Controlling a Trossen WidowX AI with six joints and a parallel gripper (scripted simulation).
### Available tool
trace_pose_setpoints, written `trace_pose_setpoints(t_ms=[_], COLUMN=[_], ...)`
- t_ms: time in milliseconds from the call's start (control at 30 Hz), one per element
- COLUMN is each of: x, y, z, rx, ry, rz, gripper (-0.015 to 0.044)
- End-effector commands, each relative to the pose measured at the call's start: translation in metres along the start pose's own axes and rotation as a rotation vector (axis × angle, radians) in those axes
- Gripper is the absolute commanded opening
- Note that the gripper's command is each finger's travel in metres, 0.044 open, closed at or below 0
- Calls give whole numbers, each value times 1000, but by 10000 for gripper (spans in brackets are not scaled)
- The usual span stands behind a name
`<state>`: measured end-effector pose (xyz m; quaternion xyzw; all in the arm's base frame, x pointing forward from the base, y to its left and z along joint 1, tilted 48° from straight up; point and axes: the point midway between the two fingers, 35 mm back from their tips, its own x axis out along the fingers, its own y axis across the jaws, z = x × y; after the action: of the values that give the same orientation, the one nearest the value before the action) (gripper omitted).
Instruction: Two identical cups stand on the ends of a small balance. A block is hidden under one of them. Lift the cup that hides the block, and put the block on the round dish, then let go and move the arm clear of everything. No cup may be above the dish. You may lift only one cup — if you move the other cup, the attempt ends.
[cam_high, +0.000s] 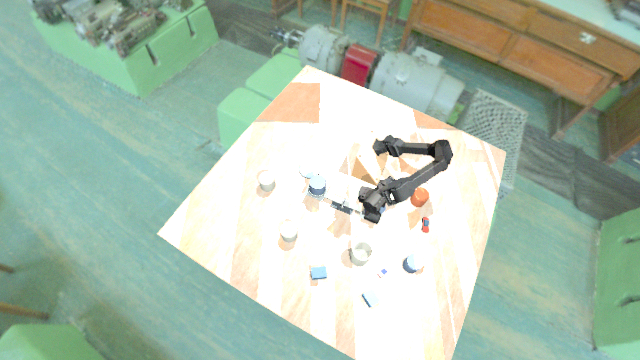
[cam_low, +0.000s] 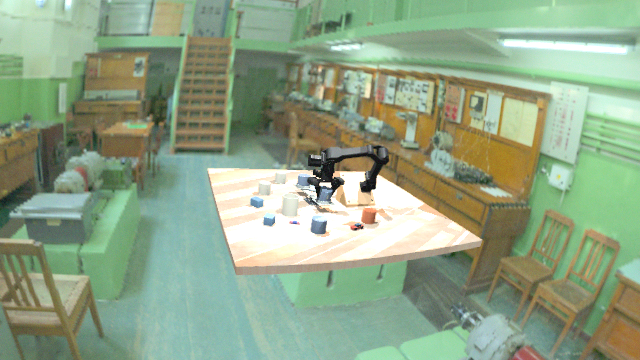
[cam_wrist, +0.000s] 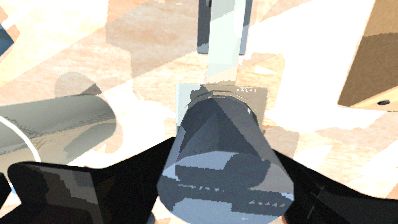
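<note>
- surface (cam_high: 280, 145) (cam_low: 300, 250): pale, smooth wood, streaky grain.
- pincer (cam_high: 371, 210) (cam_low: 322, 192) (cam_wrist: 217, 145): matt black, like plastic.
- cup in the pincer (cam_low: 325, 194) (cam_wrist: 220, 130): smooth blue, lightly glossy.
- block at three o'clock in the wrist view (cam_wrist: 372, 60): matt, wood-like.

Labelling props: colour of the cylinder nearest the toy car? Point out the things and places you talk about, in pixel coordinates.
Orange-red (cam_high: 420, 197) (cam_low: 369, 216), clearest in the exterior view.

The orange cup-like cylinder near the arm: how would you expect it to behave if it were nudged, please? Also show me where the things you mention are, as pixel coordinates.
The orange cylinder (cam_high: 420, 197) (cam_low: 369, 216) stands upright on its flat end, so it would probably slide first. Its squat shape suggests little tipping; knocked over, its round side might roll.
</note>
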<state>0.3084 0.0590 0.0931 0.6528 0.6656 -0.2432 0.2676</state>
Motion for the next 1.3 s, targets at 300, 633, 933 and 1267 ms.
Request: trace_pose_setpoints(t_ms=[300, 633, 933, 1267], x=[-19, -32, -43, -56], y=[4, 5, 4, 3], z=[1, 1, 1, 1], rx=[-8, -7, -6, -5], ry=[-6, -8, -10, -10], rz=[16, 19, 22, 25], gripper=[0, 0, 0, 0])
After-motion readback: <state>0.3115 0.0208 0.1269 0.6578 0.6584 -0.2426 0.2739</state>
